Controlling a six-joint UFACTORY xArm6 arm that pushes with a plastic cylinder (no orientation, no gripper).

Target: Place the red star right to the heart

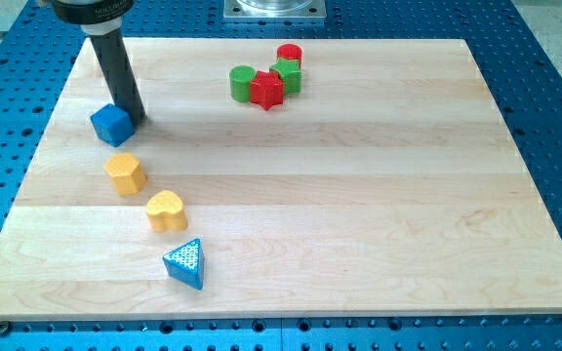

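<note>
The red star (267, 91) lies near the view's top centre, packed between a green cylinder (243, 83) on its left and a green block (288, 76) on its upper right. A red cylinder (289, 55) stands just above them. The yellow heart (166, 211) lies at the lower left, far from the red star. My tip (133, 119) is at the upper left, right against the upper right side of a blue cube (111, 125), well left of the red star.
A second yellow block (125, 173), with an angular shape, lies between the blue cube and the heart. A blue triangle (184, 263) lies below the heart near the board's bottom edge. The wooden board (359, 214) rests on a blue perforated table.
</note>
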